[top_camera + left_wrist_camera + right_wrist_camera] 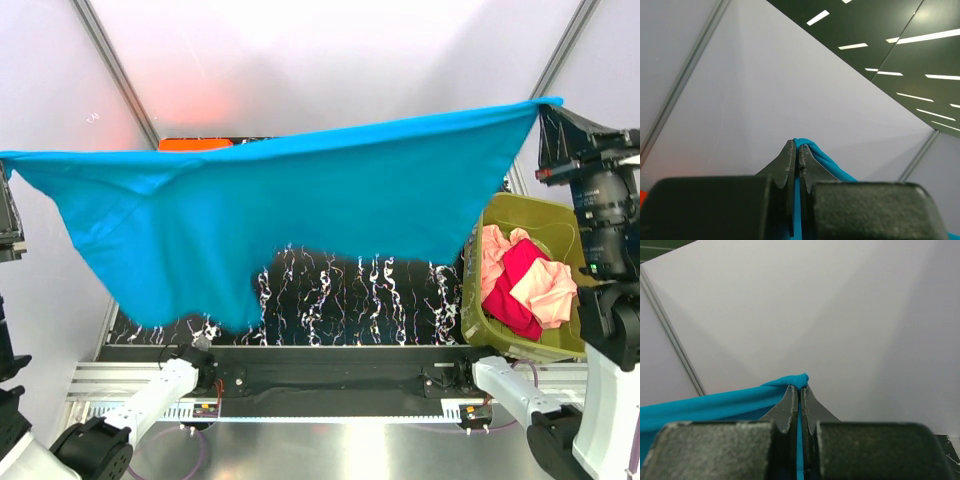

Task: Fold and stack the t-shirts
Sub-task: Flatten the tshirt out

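A teal-blue t-shirt point(290, 210) hangs spread wide in the air above the table, held at its two upper corners. My left gripper point(4, 160) at the far left is shut on one corner; the cloth point(822, 159) shows pinched between its fingers point(788, 160). My right gripper point(548, 104) at the upper right is shut on the other corner; the cloth point(730, 402) runs left from its fingers point(790, 402). An orange t-shirt point(193, 145) peeks out behind the blue one. Pink point(548, 290) and magenta-red point(515, 272) shirts lie in the bin.
An olive-green plastic bin point(520, 215) stands at the right side of the table. The black marbled tabletop point(360, 300) shows under the hanging shirt. White walls enclose the back and sides.
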Robot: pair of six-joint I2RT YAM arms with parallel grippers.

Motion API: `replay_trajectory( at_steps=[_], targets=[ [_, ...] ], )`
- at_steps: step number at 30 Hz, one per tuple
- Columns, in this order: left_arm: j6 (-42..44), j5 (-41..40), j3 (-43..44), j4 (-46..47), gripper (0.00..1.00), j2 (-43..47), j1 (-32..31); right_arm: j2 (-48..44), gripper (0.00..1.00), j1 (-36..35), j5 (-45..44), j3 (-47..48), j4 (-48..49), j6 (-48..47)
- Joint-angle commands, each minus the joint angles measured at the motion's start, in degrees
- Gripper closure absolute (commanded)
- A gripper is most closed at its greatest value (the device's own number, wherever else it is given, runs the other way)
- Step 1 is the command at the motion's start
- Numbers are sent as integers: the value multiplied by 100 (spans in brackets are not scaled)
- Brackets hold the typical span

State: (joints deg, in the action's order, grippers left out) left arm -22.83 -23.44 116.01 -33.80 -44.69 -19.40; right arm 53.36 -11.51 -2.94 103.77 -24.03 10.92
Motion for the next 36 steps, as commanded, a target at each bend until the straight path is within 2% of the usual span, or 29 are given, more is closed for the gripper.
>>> replay_trajectory(
  at_steps=[1, 3, 7, 8, 10, 11, 14, 17, 18, 20, 24, 27, 28, 29, 30, 32, 36],
  targets=[
    [-90, 199, 72, 40, 100, -145, 33, 51, 100, 35, -66, -225, -225, 148],
    [-46, 208, -138, 75, 100, -198, 33, 112, 100, 35, -75, -522, -190, 156],
    [42, 287, -1323, 628, 100, -278, 33, 253, 100, 35, -31, -1471, 240, 200],
    [7, 288, -1970, 768, 100, -269, 33, 288, 100, 35, 30, -1699, 363, 218],
    [-72, 261, -2641, 1302, 100, -242, 33, 473, 100, 34, 83, -2446, 819, 262],
    [-133, 183, -3341, 1471, 100, -242, 24, 552, 100, 35, 135, -2692, 969, 270],
    [-213, 68, -4275, 1797, 100, -531, 33, 1017, 100, 35, 75, -3493, 1497, 244],
    [-38, -28, -4884, 2246, 100, -1172, 41, 1719, 100, 43, -65, -3942, 2024, 139],
    [50, -90, -5068, 2325, 100, -1687, 41, 2174, 100, 35, -92, -4047, 2330, 43],
    [103, -317, -5053, 2387, 100, -2305, 85, 2712, 100, 35, -171, -4005, 2631, -80],
    [59, -214, -4571, 2273, 100, -4244, 400, 4510, 100, 43, -269, -3120, 2693, -300],
    [-46, 22, -3553, 1677, 100, -5196, 629, 5583, 100, 61, -172, -2155, 2484, -327],
    [-46, 85, -3245, 1257, 100, -5800, 674, 5815, 100, 61, -137, -1898, 2439, -345],
    [-98, 68, -2503, 984, 100, -6110, 700, 6034, 100, 70, -111, -1643, 2247, -371],
    [-116, 59, -2138, 720, 100, -6679, 744, 6437, 100, 78, -128, -1101, 1993, -458],
    [-160, 50, -1226, 68, 100, -7113, 771, 6773, 100, 140, -154, -606, 1728, -477],
    [-266, 50, -773, -83, 100, -7467, 771, 7433, 100, 351, -14, 344, 1095, -275]
  ],
)
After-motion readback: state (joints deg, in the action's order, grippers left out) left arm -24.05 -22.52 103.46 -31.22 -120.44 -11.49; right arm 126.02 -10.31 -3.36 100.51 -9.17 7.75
